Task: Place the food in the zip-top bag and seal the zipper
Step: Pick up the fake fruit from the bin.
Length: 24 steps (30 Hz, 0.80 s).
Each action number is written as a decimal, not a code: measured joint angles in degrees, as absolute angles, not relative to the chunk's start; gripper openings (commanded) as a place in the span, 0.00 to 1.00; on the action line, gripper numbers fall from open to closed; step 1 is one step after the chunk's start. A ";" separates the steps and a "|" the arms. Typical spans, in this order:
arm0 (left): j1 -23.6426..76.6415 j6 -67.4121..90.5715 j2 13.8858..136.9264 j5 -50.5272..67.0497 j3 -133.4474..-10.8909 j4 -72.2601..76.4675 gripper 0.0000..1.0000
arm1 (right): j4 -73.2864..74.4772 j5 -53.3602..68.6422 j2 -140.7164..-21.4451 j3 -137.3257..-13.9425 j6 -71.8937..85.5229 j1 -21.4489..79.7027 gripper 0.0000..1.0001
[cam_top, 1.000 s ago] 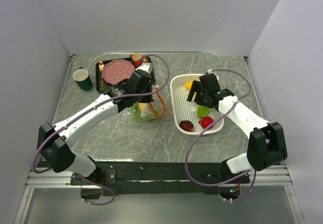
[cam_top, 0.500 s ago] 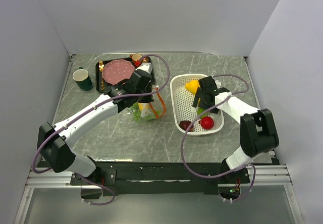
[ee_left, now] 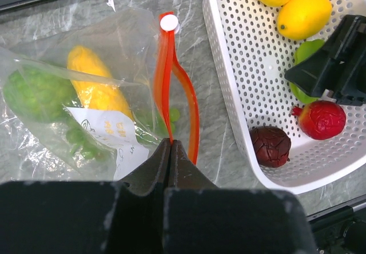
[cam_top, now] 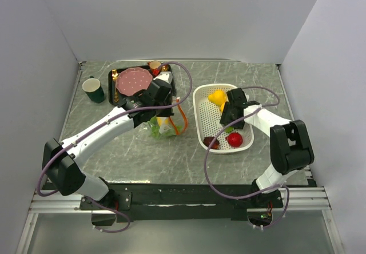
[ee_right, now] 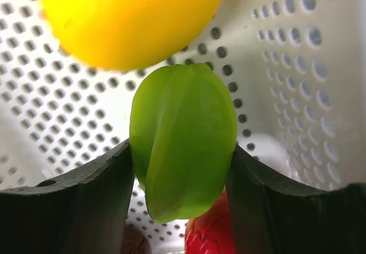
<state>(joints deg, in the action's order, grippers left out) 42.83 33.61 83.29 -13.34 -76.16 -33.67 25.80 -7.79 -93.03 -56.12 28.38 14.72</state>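
Observation:
The clear zip-top bag [ee_left: 86, 105] lies on the table with yellow corn [ee_left: 94, 88] and green pieces [ee_left: 34, 91] inside. My left gripper [ee_left: 170, 142] is shut on its orange-red zipper [ee_left: 164, 82], holding the mouth up; in the top view it is the left gripper [cam_top: 166, 115] over the bag [cam_top: 162, 126]. My right gripper [ee_right: 182, 151] is down in the white basket [cam_top: 200, 102], its pads pressed on both sides of a green piece [ee_right: 183, 134]. A yellow lemon [ee_right: 131, 14] lies just beyond it. A red piece [ee_left: 323, 119] and a dark purple one [ee_left: 271, 145] lie in the basket's near end.
A black tray [cam_top: 117, 74] at the back left holds a pink speckled plate [cam_top: 133, 81] and gold cutlery [cam_top: 114, 85]. A dark green cup [cam_top: 94, 89] stands left of it. White walls close in the table on three sides.
My right gripper dropped lower into the basket and its jaws closed in on the green piece. The left arm and the bag have not moved.

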 measured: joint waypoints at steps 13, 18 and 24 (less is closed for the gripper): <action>42.72 33.63 83.29 -13.30 -76.14 -33.61 0.01 | 23.33 2.02 -82.87 -54.68 27.83 14.74 0.40; 42.72 33.65 83.29 -13.08 -76.07 -33.36 0.01 | 21.41 8.34 -79.44 -54.72 28.62 16.01 0.41; 42.70 33.65 83.33 -12.82 -76.07 -33.26 0.01 | 19.42 16.32 -80.14 -56.86 28.62 22.26 0.42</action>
